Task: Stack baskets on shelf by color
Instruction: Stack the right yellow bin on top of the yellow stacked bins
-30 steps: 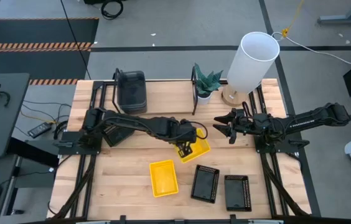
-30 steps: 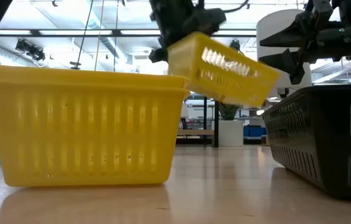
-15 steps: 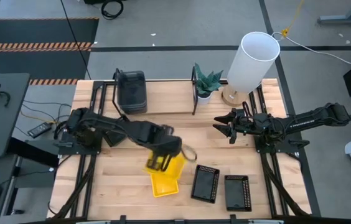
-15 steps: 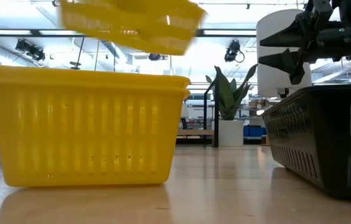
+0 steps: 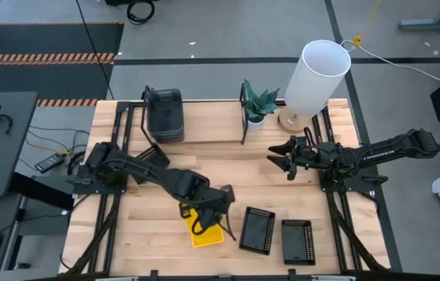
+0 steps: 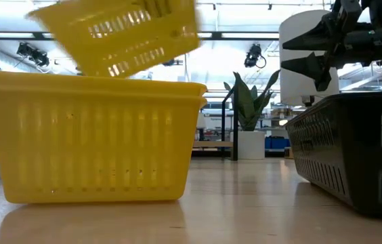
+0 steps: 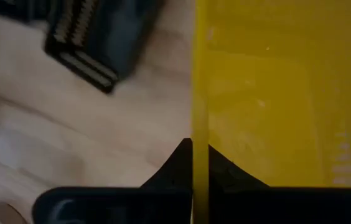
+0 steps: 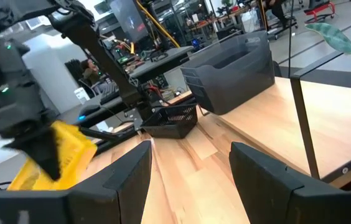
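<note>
Your left gripper (image 5: 214,209): fingers clamped on tilted yellow basket (image 6: 116,34) above second yellow basket (image 6: 93,139) | right gripper (image 5: 281,158): fingers spread, empty | no legible writing

You see a yellow basket (image 6: 116,34) tilted in the air, its rim pinched between the left gripper (image 5: 204,215) fingers. Just under those fingers sits a second yellow basket (image 6: 93,139), upright.

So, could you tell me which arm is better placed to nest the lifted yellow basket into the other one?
Left. Its end effector grips the lifted yellow basket right above the other yellow basket; the right end effector hangs open, away from both.
</note>
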